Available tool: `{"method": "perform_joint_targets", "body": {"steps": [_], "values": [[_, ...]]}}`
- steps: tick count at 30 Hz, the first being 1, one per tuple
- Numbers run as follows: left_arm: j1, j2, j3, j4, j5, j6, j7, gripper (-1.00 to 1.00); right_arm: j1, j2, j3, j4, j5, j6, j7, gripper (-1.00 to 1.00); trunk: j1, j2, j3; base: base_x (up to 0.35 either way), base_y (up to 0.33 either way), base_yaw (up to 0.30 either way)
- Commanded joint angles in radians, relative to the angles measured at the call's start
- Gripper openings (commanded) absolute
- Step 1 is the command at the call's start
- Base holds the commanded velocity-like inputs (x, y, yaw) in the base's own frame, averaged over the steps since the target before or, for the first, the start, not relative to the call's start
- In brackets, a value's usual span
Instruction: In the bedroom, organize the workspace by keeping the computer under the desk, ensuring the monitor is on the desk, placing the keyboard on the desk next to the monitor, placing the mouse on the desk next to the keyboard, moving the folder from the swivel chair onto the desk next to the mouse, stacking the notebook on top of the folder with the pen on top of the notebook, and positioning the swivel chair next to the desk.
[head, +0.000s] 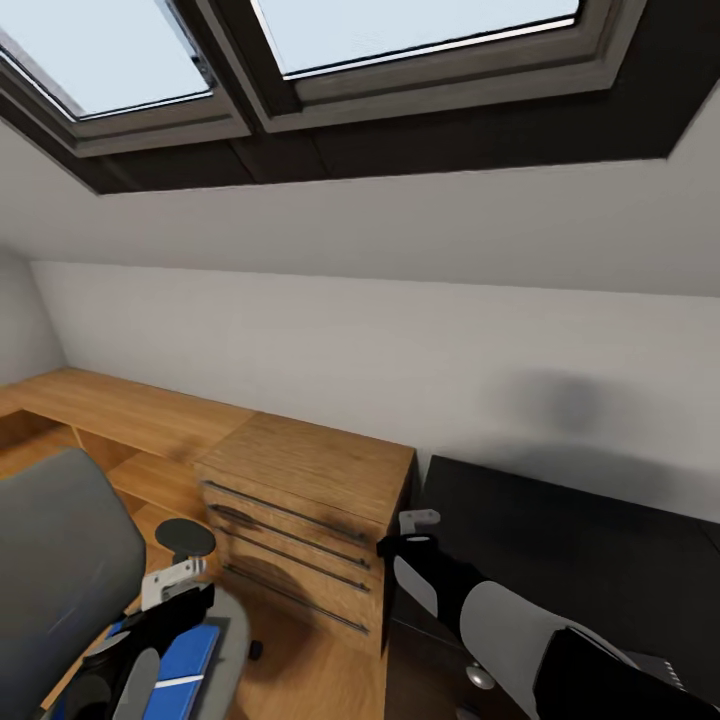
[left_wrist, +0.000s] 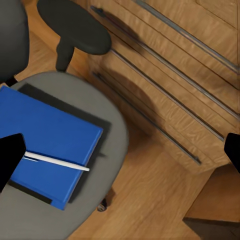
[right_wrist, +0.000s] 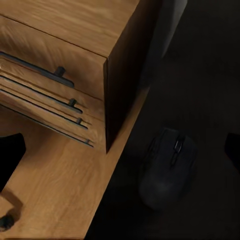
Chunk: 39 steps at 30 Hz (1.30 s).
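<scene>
Under two skylights (head: 300, 60) in a sloped ceiling, the left claw (head: 172, 583) hangs with fingers spread apart just above the chair (head: 60, 560), its grey seat directly beneath. On that seat, below the claw, lies the blue folder (left_wrist: 47, 137), a white pen (left_wrist: 55, 161) resting across the blue cover. The black armrest (left_wrist: 75, 25) stands just beyond. The right claw (head: 418, 520), fingers likewise apart, hovers over the black desk (head: 580, 560), the mouse (right_wrist: 167, 167) lying beneath it. A wooden drawer cabinet (head: 300, 510) stands between the two claws.
</scene>
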<state>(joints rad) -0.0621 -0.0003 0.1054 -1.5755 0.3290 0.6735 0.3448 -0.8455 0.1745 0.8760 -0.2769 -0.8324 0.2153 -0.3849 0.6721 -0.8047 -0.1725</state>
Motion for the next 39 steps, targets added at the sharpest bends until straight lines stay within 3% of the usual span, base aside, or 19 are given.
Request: {"method": "perform_joint_targets", "body": {"steps": [1, 5, 10, 20, 21, 22, 25, 39], "values": [[-0.001, 0.000, 0.000, -0.011, 0.011, 0.004, 0.008, 1.00, -0.001, 0.000, 0.003, 0.000, -0.010, 0.007, -0.006, 1.00, 0.000, -0.001, -0.002, 0.002, 0.013, 0.000], [-0.001, -0.001, 0.001, -0.029, 0.024, 0.005, 0.008, 1.00, -0.002, 0.000, -0.001, 0.002, -0.020, 0.017, -0.007, 1.00, 0.000, -0.001, -0.002, 0.001, 0.006, 0.000], [-0.001, -0.001, 0.002, -0.035, 0.056, 0.004, 0.009, 1.00, -0.003, -0.002, -0.004, 0.002, -0.024, 0.028, -0.009, 1.00, 0.019, -0.036, -0.017, 0.000, 0.001, 0.000], [-0.001, -0.001, 0.002, -0.037, 0.063, 0.002, 0.010, 1.00, -0.003, -0.015, -0.010, 0.002, -0.025, 0.027, -0.009, 1.00, 0.058, -0.106, -0.049, 0.000, 0.000, 0.000], [-0.001, -0.001, 0.002, -0.037, 0.064, 0.002, 0.010, 1.00, -0.003, -0.025, -0.031, 0.002, -0.025, 0.025, -0.008, 1.00, 0.062, -0.113, -0.052, 0.000, 0.000, 0.000], [-0.001, -0.001, 0.002, -0.037, 0.064, 0.002, 0.010, 1.00, -0.004, -0.032, -0.076, 0.002, -0.024, 0.025, -0.006, 1.00, 0.065, -0.120, -0.055, 0.000, 0.000, 0.000], [-0.001, -0.001, 0.002, -0.037, 0.065, 0.001, 0.010, 1.00, -0.004, -0.038, -0.109, 0.001, -0.023, 0.025, -0.005, 1.00, 0.077, -0.141, -0.064, 0.000, 0.000, 0.000], [-0.001, -0.001, 0.002, -0.038, 0.065, 0.003, 0.010, 1.00, -0.004, -0.060, -0.129, 0.001, -0.022, 0.008, -0.005, 1.00, 0.131, -0.239, -0.108, 0.000, 0.000, 0.000]]}}
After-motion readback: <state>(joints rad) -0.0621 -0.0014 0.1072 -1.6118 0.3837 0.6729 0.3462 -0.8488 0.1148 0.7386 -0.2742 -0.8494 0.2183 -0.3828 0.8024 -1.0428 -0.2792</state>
